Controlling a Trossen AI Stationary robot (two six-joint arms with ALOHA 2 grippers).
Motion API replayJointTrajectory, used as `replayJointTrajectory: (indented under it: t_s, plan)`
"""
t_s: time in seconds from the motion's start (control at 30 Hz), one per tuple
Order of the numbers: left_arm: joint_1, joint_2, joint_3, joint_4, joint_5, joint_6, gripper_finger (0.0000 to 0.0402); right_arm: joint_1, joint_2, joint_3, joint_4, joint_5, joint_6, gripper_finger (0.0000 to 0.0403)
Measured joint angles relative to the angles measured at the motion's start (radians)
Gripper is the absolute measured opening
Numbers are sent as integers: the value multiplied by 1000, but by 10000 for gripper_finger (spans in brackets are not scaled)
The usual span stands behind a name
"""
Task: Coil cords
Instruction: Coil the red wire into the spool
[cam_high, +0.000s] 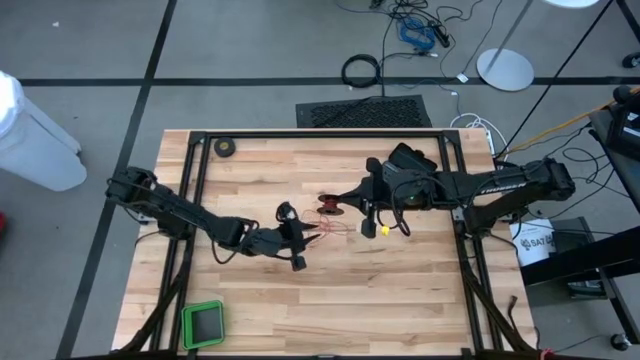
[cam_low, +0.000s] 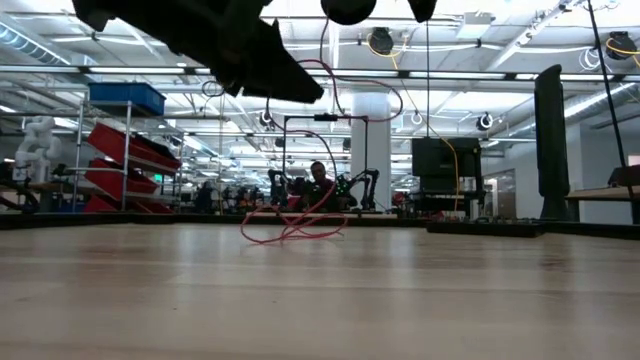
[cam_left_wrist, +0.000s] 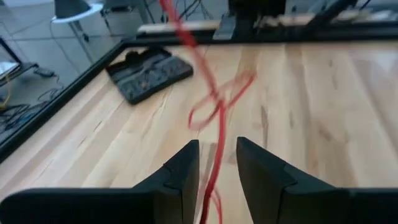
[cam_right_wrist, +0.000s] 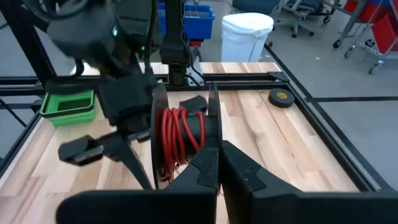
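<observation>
Mid-table: right gripper (cam_right_wrist: 214, 165) clamps reel (cam_right_wrist: 180, 138) aloft; left gripper (cam_left_wrist: 217, 163) parted, red wire (cam_left_wrist: 214, 109) running between fingers; slack on table (cam_high: 400, 290). Feed taut, wind evenly

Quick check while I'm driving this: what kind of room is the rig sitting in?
Probably a large robotics lab or workshop. Beyond the wooden table the low view shows racks with red bins, other robot arms at benches, and open ceiling piping with strip lights.

Bare wood around centre, red wire (cam_high: 335, 228) loops between left gripper (cam_high: 312, 238) and right gripper (cam_high: 335, 205)
</observation>
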Motion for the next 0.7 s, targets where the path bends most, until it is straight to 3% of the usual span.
replayJointTrajectory:
  t_s: [0.2, 0.47, 0.7]
  plan:
    - [-25, 23, 0, 3, -83, -44, 101, 0, -11, 0, -2, 1, -21, 0]
    - [-116, 23, 0, -30, -208, -27, 8, -4, -20, 0, -24, 21, -35, 0]
    - [-176, 23, 1, -162, -272, -155, 3, -9, -66, 0, -42, 53, -35, 0]
